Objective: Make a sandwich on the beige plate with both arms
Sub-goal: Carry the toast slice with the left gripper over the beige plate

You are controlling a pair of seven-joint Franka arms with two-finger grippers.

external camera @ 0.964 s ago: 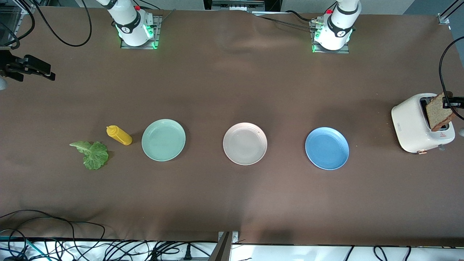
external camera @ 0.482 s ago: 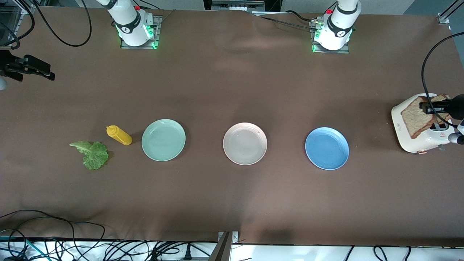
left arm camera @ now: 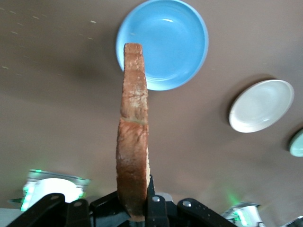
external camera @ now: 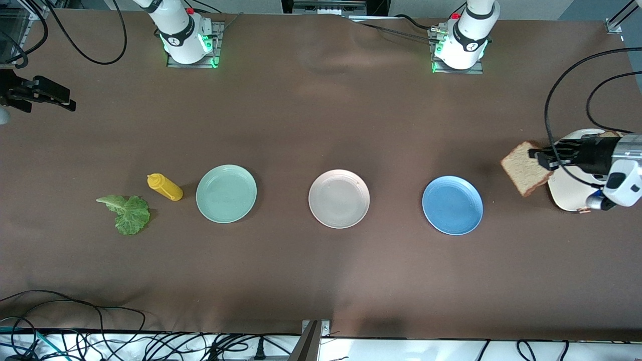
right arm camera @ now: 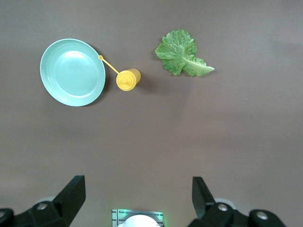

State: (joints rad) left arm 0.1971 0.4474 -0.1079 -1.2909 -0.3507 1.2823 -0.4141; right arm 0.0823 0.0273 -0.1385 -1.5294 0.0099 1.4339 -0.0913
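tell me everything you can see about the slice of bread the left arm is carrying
The bread slice is a squarish piece of brown wholegrain bread with a darker crust around a paler, speckled face. It looks dry and whole, with nothing on it. The left claw is shut on one edge, holding it up in the air, tilted, over bare tabletop between the toaster and the blue plate. Only the claw touches it.
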